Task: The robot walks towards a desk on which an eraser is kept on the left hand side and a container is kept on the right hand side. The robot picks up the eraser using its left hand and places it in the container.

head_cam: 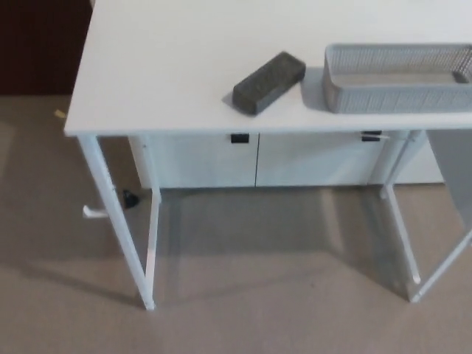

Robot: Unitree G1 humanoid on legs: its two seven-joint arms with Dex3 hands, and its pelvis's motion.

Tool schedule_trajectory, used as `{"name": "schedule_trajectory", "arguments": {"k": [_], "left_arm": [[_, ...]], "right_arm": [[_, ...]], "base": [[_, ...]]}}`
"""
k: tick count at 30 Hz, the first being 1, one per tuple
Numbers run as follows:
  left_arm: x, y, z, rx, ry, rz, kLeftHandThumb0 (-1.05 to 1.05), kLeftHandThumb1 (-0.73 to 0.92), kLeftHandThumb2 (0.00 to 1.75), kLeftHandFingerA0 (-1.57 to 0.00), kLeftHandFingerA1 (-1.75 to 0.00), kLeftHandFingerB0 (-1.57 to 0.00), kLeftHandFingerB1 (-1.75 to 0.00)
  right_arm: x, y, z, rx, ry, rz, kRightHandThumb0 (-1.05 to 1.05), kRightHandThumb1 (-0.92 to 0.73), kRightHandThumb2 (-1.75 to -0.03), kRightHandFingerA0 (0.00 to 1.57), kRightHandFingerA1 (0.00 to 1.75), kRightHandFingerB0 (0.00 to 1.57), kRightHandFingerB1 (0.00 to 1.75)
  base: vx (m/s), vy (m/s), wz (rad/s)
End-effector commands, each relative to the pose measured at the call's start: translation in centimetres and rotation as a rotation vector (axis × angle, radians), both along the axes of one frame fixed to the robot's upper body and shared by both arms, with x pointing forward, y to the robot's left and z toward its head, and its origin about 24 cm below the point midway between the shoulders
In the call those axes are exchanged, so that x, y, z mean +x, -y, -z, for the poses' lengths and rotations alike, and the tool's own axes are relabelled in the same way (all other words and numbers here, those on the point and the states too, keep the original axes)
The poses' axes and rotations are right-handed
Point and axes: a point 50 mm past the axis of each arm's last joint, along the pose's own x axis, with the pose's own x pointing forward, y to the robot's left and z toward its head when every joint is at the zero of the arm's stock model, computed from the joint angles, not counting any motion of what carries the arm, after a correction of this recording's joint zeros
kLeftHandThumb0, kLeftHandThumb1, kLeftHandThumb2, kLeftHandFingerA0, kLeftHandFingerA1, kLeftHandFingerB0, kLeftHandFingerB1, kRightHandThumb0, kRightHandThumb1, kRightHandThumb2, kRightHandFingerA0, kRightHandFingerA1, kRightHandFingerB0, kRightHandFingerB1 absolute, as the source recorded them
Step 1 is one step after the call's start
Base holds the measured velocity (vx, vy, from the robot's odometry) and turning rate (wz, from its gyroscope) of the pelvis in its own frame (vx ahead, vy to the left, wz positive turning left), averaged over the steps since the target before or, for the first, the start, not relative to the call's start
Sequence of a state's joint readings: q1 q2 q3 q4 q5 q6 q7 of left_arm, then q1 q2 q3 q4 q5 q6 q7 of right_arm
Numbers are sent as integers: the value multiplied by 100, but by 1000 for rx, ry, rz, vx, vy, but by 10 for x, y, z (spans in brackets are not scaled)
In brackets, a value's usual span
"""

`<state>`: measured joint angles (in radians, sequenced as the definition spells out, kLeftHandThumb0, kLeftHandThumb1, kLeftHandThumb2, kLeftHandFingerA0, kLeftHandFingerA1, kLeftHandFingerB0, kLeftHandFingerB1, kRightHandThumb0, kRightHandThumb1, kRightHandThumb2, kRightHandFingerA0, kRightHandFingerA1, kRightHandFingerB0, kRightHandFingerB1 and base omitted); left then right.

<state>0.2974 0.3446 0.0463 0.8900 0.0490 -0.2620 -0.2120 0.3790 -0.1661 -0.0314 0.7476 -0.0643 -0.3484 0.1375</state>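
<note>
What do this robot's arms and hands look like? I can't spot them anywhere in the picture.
Neither robot hand nor any arm shows in the head view, so their look cannot be told from it. The white desk, the dark grey eraser and the grey mesh container beside it are visible, above a beige floor.

light: soft, even | desk [169,66] top bright | shadow: faint on floor [243,310] beneath | focus: slightly soft
</note>
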Motion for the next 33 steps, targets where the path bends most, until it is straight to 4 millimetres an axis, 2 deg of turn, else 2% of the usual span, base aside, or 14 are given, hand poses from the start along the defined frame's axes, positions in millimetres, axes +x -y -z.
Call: {"name": "schedule_trajectory", "arguments": {"k": [1,4,8,16,17,18,19,22,27,33], "left_arm": [[5,0,-6,14,55,42,-43,64,61,-28,-31,-19,-28],[3,-1,-7,20,50,52,-44,64,61,-28,-31,-18,-28],[6,-2,-8,29,48,57,-43,64,61,-28,-31,-18,-28],[4,-3,-6,16,46,44,-44,64,61,-28,-31,-18,-28],[3,-3,-7,12,50,40,-43,64,61,-27,-32,-18,-28],[3,-4,-7,16,52,40,-44,63,61,-28,-32,-19,-28],[2,-4,-6,21,47,45,-44,64,61,-28,-31,-19,-28],[-3,-5,-6,34,34,47,-43,64,61,-29,-31,-19,-28],[6,-4,-7,27,52,49,-44,64,61,-28,-32,-19,-28],[10,-1,-12,18,69,75,-43,65,61,-27,-31,-18,-28]], "right_arm": [[0,6,-4,-26,46,17,-35,-54,-56,53,52,33,42],[-5,8,-3,2,43,49,-34,-53,-55,51,53,33,43],[-4,9,-3,-21,47,37,-36,-53,-55,55,54,36,43],[-5,9,0,-27,40,43,-36,-52,-55,55,53,38,44],[-7,8,-1,-30,41,42,-42,-43,-71,52,59,36,52],[-7,8,0,-32,41,35,-43,-43,-72,52,60,35,52],[-9,9,0,-36,38,30,-38,-52,-55,56,53,38,44],[-13,7,1,-37,32,21,-37,-52,-55,56,54,36,43],[-2,9,2,-35,60,32,-46,-50,-55,57,56,37,45],[0,11,-2,-33,68,16,-42,-53,-55,55,56,35,43]], "base": [[208,-196,31],[185,-162,6],[122,-48,-7],[135,134,-1],[143,131,7],[124,101,0],[88,70,4],[110,39,8],[99,-62,2],[158,-15,5]]}}
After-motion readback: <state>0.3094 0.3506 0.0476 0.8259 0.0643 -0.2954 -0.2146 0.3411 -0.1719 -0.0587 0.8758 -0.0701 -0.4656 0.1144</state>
